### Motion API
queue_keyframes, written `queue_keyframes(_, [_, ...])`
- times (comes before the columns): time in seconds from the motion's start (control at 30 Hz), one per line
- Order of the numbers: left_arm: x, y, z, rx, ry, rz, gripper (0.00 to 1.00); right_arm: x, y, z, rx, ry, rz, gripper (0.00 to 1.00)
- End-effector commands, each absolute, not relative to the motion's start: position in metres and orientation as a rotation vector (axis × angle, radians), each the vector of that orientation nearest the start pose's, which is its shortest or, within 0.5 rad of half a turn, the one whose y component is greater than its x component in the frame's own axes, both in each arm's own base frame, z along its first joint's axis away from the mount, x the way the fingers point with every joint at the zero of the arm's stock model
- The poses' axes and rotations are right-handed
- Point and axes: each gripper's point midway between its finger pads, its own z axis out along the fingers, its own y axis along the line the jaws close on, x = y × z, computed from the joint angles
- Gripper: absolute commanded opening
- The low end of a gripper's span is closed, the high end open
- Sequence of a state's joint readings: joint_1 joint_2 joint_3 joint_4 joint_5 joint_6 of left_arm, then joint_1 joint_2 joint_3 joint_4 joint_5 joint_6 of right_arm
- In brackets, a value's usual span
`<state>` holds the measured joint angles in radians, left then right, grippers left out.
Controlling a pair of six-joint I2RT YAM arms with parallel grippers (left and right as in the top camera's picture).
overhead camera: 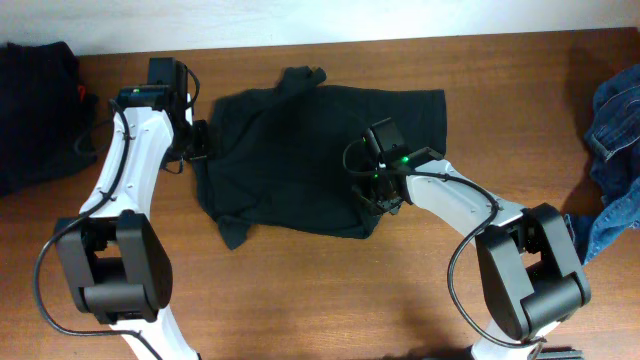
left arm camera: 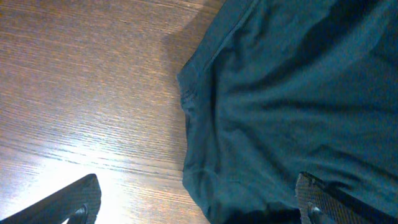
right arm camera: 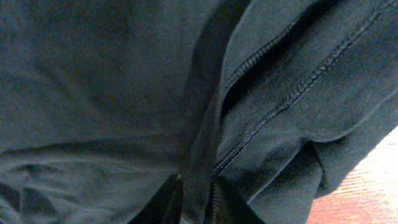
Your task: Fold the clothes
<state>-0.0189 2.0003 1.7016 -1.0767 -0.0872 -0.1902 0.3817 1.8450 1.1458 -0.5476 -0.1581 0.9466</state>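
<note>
Overhead: right end effector (overhead camera: 387, 203) part open around T-shirt (overhead camera: 300, 150) fold; left end effector (overhead camera: 199, 143) released over edge.

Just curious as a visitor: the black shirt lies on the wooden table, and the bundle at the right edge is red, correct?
Not red: the overhead view shows the bundle at the right edge is blue. The black shirt does lie on the wooden table.

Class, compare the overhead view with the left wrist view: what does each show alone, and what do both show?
Overhead only: the left arm, the right arm, a dark cloth pile far left, blue denim far right. Left wrist only: the left gripper open, one fingertip over wood, one over cloth. Both: the black T-shirt on the wooden table.
</note>
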Motion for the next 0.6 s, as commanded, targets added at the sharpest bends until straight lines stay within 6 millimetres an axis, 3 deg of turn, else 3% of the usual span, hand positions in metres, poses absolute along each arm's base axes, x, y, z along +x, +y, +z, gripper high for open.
queue_keyframes(0.0, [0.4288,0.0094,0.1054,-0.26,2.908,0.112,0.99,0.3534,0.1716,0.0185,0.79,2.849,0.455,0.26])
queue_keyframes(0.17, [0.4288,0.0094,0.1054,-0.26,2.908,0.112,0.99,0.3551,0.1721,0.0191,0.787,2.842,0.46,0.27])
queue_keyframes(0.33, [0.4288,0.0094,0.1054,-0.26,2.908,0.112,0.99,0.3558,0.1724,0.0193,0.786,2.839,0.463,0.04])
queue_keyframes(0.57, [0.4288,0.0094,0.1054,-0.26,2.908,0.112,0.99,0.3541,0.1709,0.0189,0.705,2.86,0.447,0.04])
